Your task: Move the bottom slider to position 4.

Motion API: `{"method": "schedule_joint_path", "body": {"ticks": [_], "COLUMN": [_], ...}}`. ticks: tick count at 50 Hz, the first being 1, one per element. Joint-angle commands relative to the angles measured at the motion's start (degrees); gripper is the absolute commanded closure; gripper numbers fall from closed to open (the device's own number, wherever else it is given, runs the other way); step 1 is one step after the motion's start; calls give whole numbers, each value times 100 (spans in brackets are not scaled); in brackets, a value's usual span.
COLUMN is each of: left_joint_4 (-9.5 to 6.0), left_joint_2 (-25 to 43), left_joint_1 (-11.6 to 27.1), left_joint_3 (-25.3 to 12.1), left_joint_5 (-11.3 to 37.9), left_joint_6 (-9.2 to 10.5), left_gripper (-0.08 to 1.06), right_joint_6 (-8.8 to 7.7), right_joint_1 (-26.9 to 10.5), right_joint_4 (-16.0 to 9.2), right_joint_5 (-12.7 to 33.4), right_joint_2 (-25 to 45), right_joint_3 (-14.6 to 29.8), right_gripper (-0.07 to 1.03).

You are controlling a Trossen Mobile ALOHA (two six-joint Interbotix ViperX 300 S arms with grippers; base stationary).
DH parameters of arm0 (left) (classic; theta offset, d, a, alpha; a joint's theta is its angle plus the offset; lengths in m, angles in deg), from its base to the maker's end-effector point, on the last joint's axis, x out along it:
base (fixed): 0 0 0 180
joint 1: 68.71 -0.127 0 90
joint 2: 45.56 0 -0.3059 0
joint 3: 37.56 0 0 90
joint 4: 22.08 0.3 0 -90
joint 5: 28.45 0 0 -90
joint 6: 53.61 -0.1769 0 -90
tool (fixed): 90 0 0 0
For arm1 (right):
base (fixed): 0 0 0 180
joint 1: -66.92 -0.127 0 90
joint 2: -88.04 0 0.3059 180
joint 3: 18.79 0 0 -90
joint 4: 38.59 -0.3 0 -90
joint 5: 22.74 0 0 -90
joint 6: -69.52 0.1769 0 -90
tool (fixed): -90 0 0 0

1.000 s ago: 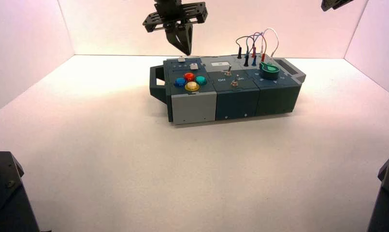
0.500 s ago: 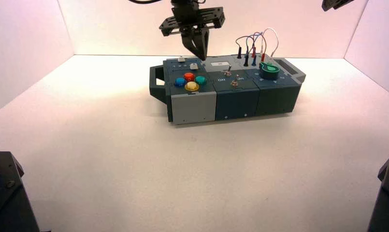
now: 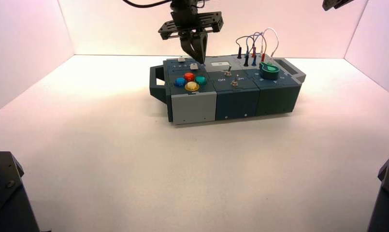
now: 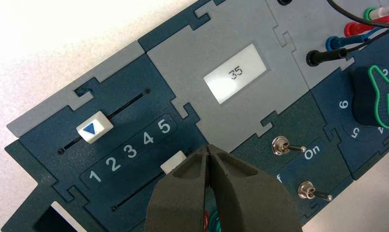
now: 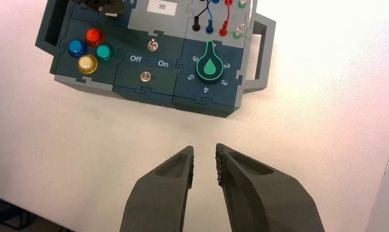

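The bottom slider [image 4: 173,162] is a small white knob on its dark track, partly covered by my left gripper [image 4: 209,149]. It stands level with the gap between the printed numerals 4 [image 4: 148,139] and 5 [image 4: 164,126]. The left gripper is shut with nothing in it, and its tips hang just above the track, next to the knob on the side toward the switches. In the high view the left gripper [image 3: 198,53] hovers over the back left of the box [image 3: 192,107]. My right gripper [image 5: 204,162] is open and held high, away from the box.
The twin slider [image 4: 94,127], marked with a blue triangle, sits near the numeral 2. A display [image 4: 236,73] reads 35. Two toggle switches [image 4: 285,146], a green knob [image 4: 381,99], plugged wires [image 3: 254,43] and coloured buttons [image 3: 190,82] fill the box's top.
The left gripper has swung to the right and come down toward the slider panel, staying shut. The right arm and the box have not moved.
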Motion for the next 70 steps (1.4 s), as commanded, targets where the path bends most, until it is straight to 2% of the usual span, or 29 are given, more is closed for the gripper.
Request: {"method": "schedule_joint_path", "body": {"ticks": [1,49,70], "left_joint_4": [0,9,18], "left_joint_2": [-149,-62,-237], "left_joint_1": [-97,-158,-158], "left_joint_3": [-114,-97,-431], "left_joint_5": [-9,97,220], "left_joint_6": [18,0,-26], "left_gripper": [101,101,101], "right_joint_6": [18,18,18], "right_joint_1": [26,35,26], "right_joint_4": [18,53,53], "right_joint_5": [-9,-26,-18], "right_joint_2": [-44,-44,-44], "right_joint_3": [44,26,0], "right_gripper": [69,69,69]}}
